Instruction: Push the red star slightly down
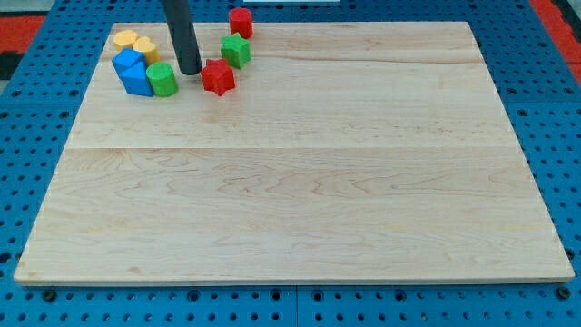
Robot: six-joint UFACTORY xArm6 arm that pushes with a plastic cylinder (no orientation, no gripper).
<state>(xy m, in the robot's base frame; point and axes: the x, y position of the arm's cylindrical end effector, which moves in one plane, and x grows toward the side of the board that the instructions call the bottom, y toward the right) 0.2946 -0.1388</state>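
Wooden board [300, 182], pale planks, fills most of the frame and rests on a blue pegboard bench [554, 136]. All blocks sit bunched in the upper left of the frame.

Count by colour:
- Red, two: red star [218, 77], and a red block [241, 22] of unclear shape at the top edge of the board.
- Green, two: green star [235, 50], just above and to the right of the red star, close to touching it; green cylinder [162, 79], further left.
- Blue, two: both angular, exact shapes not readable. Upper blue block [128, 63] and lower blue block [138, 81] sit against each other, the lower one touching the green cylinder's left side.
- Yellow, two: yellow block [124, 39] at the far upper left, and second yellow block [143, 49] just to its right, partly behind the blue pair.

Total eight blocks.

Dark rod enters from the top of the frame, upright. My tip [190, 72] is down on the board between the green cylinder and the red star, just left of the star. Whether it touches the star I cannot tell; a narrow gap seems to remain.

Jaws: the arm carries only the rod, so no open or closed state applies.

Red star position: upper left quarter of the board, below the green star, right of my tip, well apart from the yellow blocks.
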